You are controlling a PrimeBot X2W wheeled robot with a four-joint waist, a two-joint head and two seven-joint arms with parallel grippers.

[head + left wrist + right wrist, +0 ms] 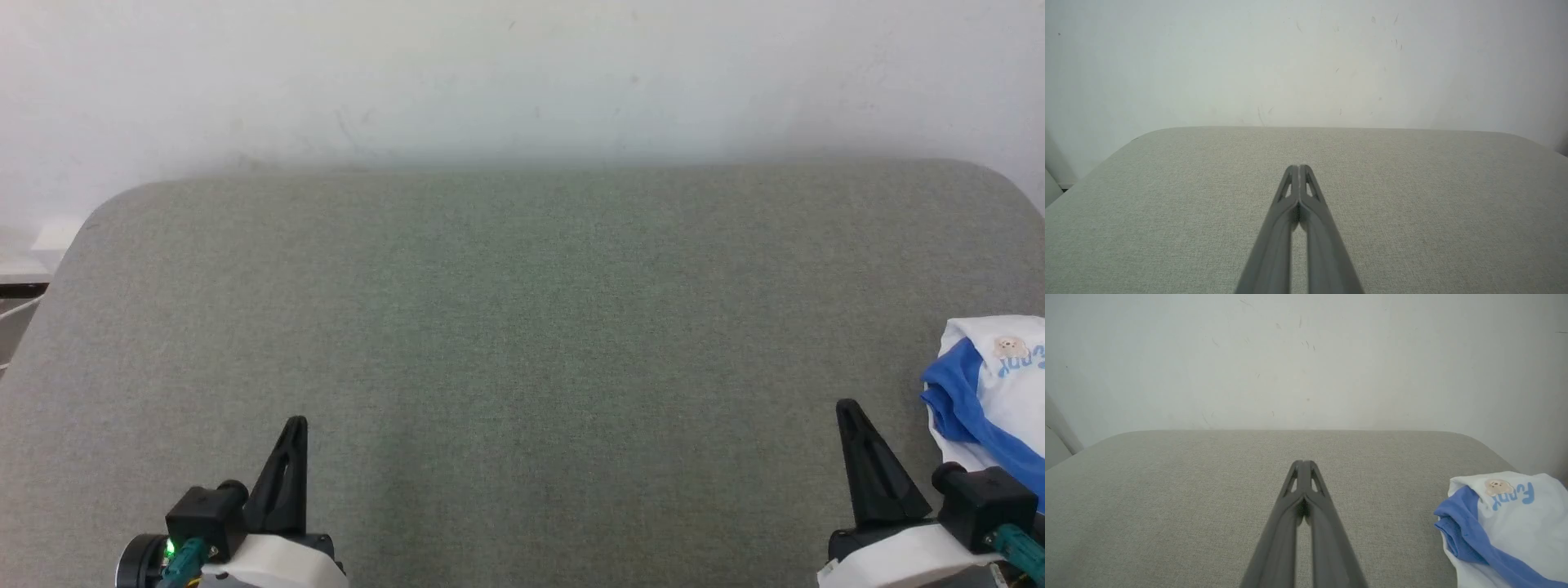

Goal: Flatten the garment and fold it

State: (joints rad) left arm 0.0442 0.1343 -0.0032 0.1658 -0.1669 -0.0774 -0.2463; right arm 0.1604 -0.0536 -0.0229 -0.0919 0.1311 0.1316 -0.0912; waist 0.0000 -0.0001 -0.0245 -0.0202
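I see the garment (pixel 1000 392) bunched in a heap at the right edge of the grey fabric surface (pixel 522 327). The frame cuts it off, so I cannot tell its full length. Its blue band runs diagonally from far left to near right, with the bear print at the far end. It lies just right of my right gripper (pixel 846 406), apart from the fingers. Both that gripper and my left gripper (pixel 297 423) have fingers pressed together, empty.
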